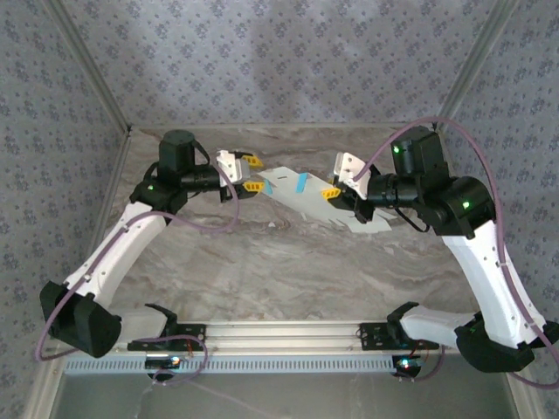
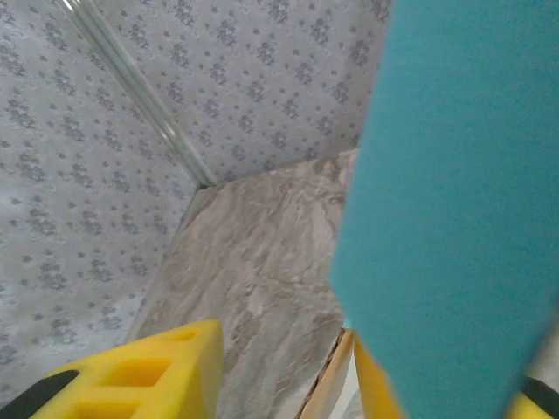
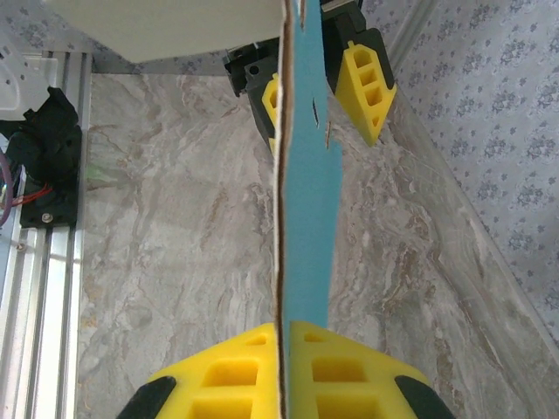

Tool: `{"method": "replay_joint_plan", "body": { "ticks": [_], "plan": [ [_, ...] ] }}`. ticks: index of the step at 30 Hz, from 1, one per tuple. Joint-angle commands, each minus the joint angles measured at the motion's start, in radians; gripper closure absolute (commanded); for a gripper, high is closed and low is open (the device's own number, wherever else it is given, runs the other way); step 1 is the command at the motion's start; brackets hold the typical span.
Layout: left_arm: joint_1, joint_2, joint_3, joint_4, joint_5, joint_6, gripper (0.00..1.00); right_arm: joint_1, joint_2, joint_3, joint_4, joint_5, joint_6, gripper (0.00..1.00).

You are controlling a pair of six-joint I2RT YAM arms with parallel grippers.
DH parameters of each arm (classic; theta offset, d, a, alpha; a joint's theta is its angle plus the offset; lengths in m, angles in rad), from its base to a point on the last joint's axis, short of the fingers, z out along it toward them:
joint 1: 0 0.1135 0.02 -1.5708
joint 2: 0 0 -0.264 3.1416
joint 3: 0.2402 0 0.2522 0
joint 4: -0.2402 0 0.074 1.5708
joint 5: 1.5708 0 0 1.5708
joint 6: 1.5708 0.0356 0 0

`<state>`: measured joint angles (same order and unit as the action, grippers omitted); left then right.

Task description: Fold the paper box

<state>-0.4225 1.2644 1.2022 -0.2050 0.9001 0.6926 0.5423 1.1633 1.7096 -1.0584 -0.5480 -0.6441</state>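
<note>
The right gripper point(image 3: 281, 353) is clenching one end of the paper box point(image 3: 306, 218), holding the sheet edge-on above the marbled desk point(image 3: 175, 218). The left gripper point(image 1: 252, 174) is standing released, its yellow fingers point(image 2: 148, 375) straddling the opposite end with a gap on one side. The box is hanging in the air between the two arms, over the far middle of the desk.

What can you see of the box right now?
The box is a flat, unfolded die-cut sheet of thin cardboard, pale on one face and light blue on the other, with flaps along its edges. It hangs above the table between the two arms. The right end effector is shut on one end. The left end effector is open and straddles the other end, with one finger standing clear of the blue face.
</note>
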Motion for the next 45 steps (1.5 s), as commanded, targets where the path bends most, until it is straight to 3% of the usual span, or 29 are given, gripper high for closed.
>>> {"method": "replay_joint_plan", "body": {
  "ticks": [1,13,21,25,31,39,45],
  "plan": [
    [-0.016,0.016,0.012,0.065,0.167,-0.091,0.55,0.002,-0.001,0.016,0.015,-0.096,-0.011,1.0],
    [-0.05,0.039,0.075,-0.06,0.249,-0.048,0.59,-0.016,0.026,0.011,0.029,-0.113,-0.001,1.0],
    [-0.071,0.067,0.093,-0.132,0.232,0.008,0.79,-0.009,0.042,0.005,0.056,-0.087,0.006,1.0],
    [-0.073,0.067,0.09,-0.153,0.208,0.033,0.96,-0.01,0.041,0.011,0.059,-0.057,0.0,1.0],
    [-0.058,0.031,0.073,-0.182,0.093,0.089,0.67,-0.012,0.021,0.008,0.053,0.016,-0.03,1.0],
    [0.003,-0.003,0.075,-0.159,0.116,0.068,0.64,-0.012,-0.013,-0.013,0.025,-0.009,-0.068,1.0],
    [0.005,-0.012,0.064,-0.192,0.081,0.101,0.62,-0.009,-0.031,-0.03,0.021,0.05,-0.092,1.0]
  ]
}}
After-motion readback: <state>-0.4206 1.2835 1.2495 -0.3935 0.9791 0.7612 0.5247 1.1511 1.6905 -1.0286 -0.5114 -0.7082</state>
